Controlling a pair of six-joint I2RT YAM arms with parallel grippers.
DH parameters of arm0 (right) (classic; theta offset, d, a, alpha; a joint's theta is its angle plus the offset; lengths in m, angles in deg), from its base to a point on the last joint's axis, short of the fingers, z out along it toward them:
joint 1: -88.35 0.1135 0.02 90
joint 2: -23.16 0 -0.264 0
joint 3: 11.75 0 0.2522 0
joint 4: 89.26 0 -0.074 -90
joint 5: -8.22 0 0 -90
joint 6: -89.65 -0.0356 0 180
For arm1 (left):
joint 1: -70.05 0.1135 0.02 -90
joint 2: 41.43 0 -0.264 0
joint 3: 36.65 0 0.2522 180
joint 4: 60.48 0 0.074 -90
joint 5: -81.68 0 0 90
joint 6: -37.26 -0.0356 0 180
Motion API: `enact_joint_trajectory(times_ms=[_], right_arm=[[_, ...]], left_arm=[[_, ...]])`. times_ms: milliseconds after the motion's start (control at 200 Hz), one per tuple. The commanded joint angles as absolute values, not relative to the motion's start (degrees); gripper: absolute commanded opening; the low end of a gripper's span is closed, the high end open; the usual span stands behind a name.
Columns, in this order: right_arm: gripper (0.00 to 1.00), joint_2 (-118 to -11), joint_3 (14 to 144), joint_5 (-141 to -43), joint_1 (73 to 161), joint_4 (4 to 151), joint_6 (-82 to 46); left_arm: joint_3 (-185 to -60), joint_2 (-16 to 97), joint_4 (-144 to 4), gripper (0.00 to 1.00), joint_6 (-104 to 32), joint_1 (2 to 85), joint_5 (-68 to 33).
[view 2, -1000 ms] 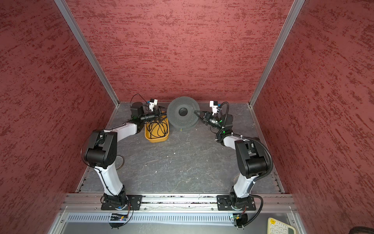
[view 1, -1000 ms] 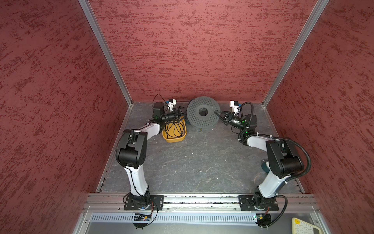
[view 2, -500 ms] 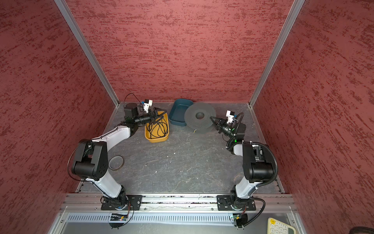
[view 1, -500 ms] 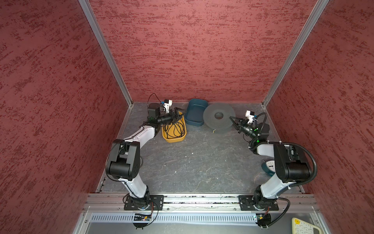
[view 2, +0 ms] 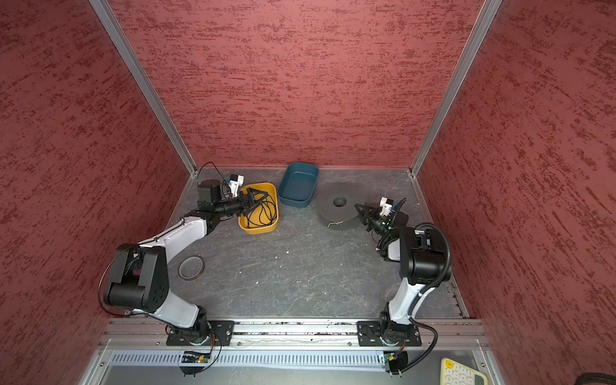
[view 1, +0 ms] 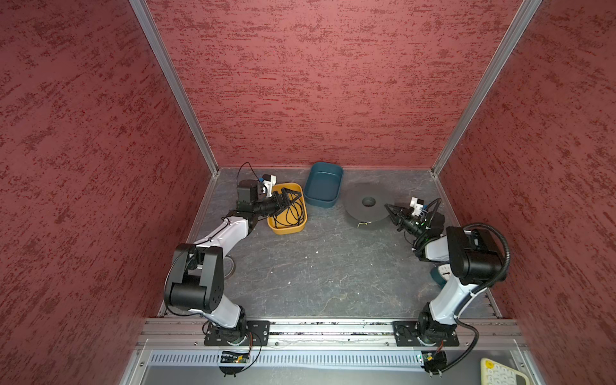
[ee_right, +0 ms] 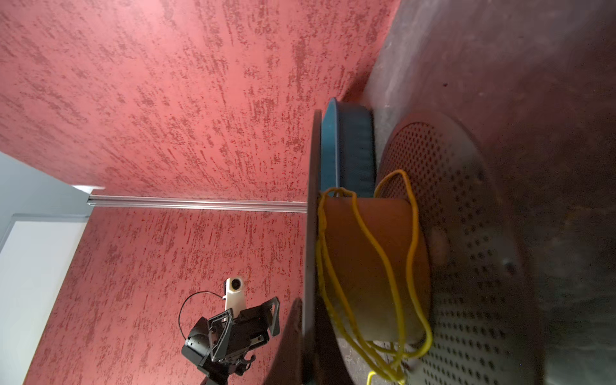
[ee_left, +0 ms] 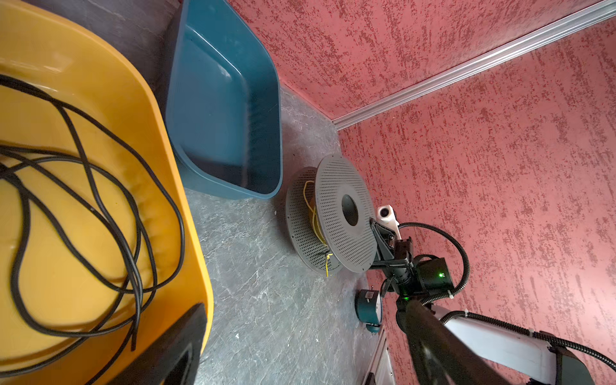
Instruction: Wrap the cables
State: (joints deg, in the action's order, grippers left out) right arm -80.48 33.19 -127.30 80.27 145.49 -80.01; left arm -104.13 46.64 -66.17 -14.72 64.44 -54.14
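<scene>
Along the back edge of the tabletop [view 1: 316,266] a yellow bin [view 1: 286,230], a blue bin [view 1: 325,200] and a spool [view 1: 360,213] are set with narrow gaps between. The spool's right rim is taken by the right gripper [view 1: 390,213], clamped on it. Middle and front are left open, save a tape ring [view 2: 180,268] near the left edge and a timer [view 1: 441,273] near the right.

My right jaws have pulled the grey reel [view 1: 368,208] away from the middle of the back wall [view 1: 316,100] and over to the right side of the tabletop [view 1: 316,266]. From above it looked round before; now it looks flatter and sits lower. The blue tub [view 1: 324,185] was hidden behind it and now shows whole. A bit of yellow-green cable [view 1: 363,224] now shows at the reel's front edge. My left arm [view 1: 196,276] has bent back, its elbow nearer the front rail [view 1: 316,328].
</scene>
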Motion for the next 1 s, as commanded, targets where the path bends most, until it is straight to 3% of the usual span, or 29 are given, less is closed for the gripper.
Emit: enact_joint_trajectory(times_ms=[0, 436, 726, 997], right_arm=[[0.0, -80.75, 33.86, -125.57, 79.75, 148.12, -76.94], [0.03, -80.31, 34.54, -123.04, 78.6, 133.34, -66.6], [0.42, -70.1, 37.48, -116.09, 78.4, 108.28, -51.05], [0.74, -60.95, 42.86, -103.77, 78.36, 85.54, -35.85]], left_arm=[[-102.74, 45.22, -67.63, 0.93, -17.29, 65.23, -52.61], [-101.23, 45.06, -67.74, 0.93, -17.67, 66.99, -53.49], [-99.19, 42.76, -70.79, 0.93, -20.53, 69.6, -51.45], [-97.72, 36.34, -79.3, 0.93, -29.53, 71.97, -38.04]])
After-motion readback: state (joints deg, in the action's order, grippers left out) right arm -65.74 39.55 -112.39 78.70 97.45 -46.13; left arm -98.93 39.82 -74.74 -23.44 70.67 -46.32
